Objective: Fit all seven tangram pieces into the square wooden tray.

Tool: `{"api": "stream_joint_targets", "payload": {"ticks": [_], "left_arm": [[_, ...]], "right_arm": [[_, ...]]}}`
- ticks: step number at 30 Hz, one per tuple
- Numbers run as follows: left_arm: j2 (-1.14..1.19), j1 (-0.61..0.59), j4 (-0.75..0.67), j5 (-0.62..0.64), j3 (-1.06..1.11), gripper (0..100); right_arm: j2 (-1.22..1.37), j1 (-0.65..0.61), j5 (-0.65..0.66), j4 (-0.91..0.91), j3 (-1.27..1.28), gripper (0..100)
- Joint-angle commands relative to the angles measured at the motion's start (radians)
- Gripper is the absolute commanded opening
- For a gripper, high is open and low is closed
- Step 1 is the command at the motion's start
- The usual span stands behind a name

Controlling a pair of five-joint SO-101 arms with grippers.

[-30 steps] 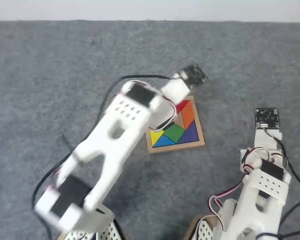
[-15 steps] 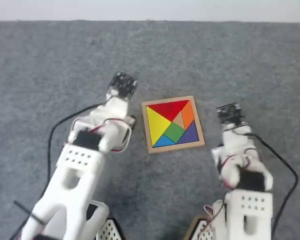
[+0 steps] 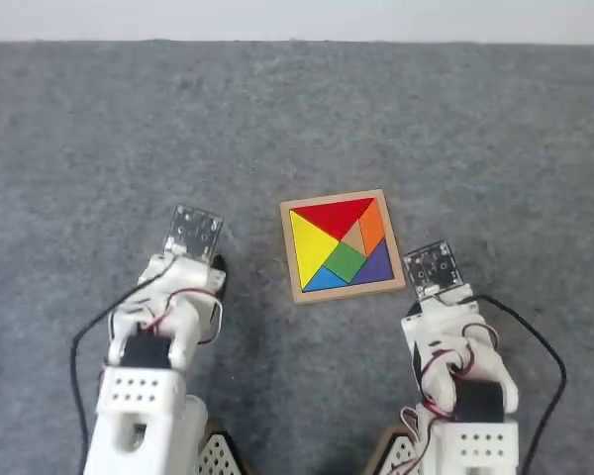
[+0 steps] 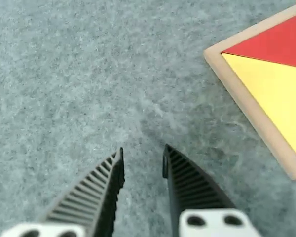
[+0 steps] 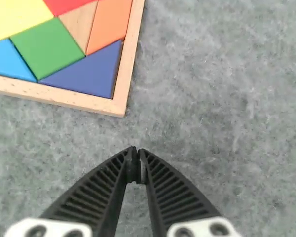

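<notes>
The square wooden tray (image 3: 348,290) lies flat near the middle of the bench (image 3: 129,129), turned slightly off square to the bench's edges. All seven pieces sit inside its rim and fill it. The red triangle (image 3: 334,214) runs along the far side, and the yellow triangle (image 3: 310,242) along the side towards my left arm. The small plain-wood triangle (image 3: 353,238) sits near the centre, and the green square (image 3: 346,261) touches it on the near side. The orange parallelogram (image 3: 372,228) lies against the side towards my right arm. The blue triangle (image 3: 323,280) and the purple triangle (image 3: 376,267) take the two near corners.

My left end effector (image 4: 143,150) hangs just above the grey bench surface. It is off the tray's left side and near the corner where red meets yellow. Its two ribbed fingers (image 4: 106,185) stand a little apart with nothing between them.

My right end effector (image 5: 136,149) hangs over bare bench just off the tray's near right corner, beside the purple triangle. Its fingertips are pressed together and grip nothing.
</notes>
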Motion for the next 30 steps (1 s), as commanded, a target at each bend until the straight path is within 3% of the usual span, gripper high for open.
{"api": "stream_joint_targets", "payload": {"ticks": [1,6,12,17,30], "left_arm": [[-0.206,-0.005,0.057,-0.011,0.067,13],[-0.442,-0.005,0.1,-0.011,0.2,13],[-0.667,-0.003,0.313,-0.017,0.189,13],[-0.647,-0.003,0.33,-0.018,0.189,13],[-0.646,-0.003,0.331,-0.018,0.189,13]], "right_arm": [[-0.094,-0.007,-0.009,0.048,0.018,0.7],[-0.085,-0.007,-0.006,0.047,0.061,0.7],[-0.082,-0.004,-0.002,0.059,0.101,0.7],[-0.084,0.016,-0.005,0.186,0.101,0.7],[-0.084,0.016,-0.003,0.186,0.101,0.8]]}}
